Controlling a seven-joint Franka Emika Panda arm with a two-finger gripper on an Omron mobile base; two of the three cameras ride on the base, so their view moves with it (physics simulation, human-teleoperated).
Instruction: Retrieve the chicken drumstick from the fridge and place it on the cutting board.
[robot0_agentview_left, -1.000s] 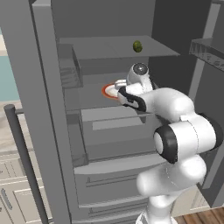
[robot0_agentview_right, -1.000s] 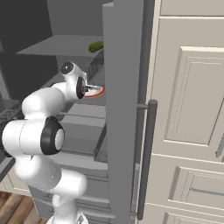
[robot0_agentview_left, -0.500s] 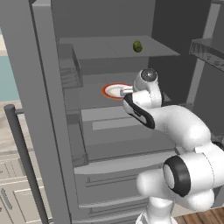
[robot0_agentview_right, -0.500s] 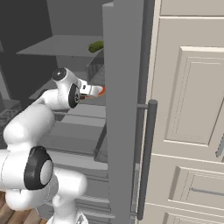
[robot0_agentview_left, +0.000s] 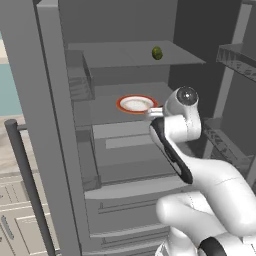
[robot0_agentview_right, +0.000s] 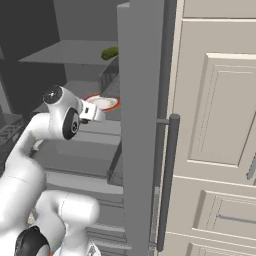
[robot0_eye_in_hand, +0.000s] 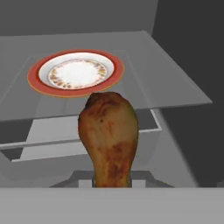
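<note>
Item: chicken drumstick (robot0_eye_in_hand: 108, 139) — clamped at its narrow end in my hand (robot0_eye_in_hand: 111, 181), fingers closed tight on it, thick end pointing toward the red-rimmed plate (robot0_eye_in_hand: 75, 72). It hangs clear of the plate, off the fridge (robot0_agentview_left: 45, 125) shelf, so nothing drags. Plate sits bare on the middle shelf; a small green fruit (robot0_agentview_left: 157, 53) on the shelf above. Door edge (robot0_agentview_right: 140, 125) stands well away from my wrist — the way out is clear.

Kitchen, rendered; open grey fridge (robot0_agentview_left: 60, 125) with shelves and lower drawers; red-rimmed plate (robot0_eye_in_hand: 75, 72) on a shelf; small green fruit (robot0_agentview_left: 157, 53) on the shelf above; cream panelled cabinet doors (robot0_agentview_right: 220, 130) beside the fridge.
</note>
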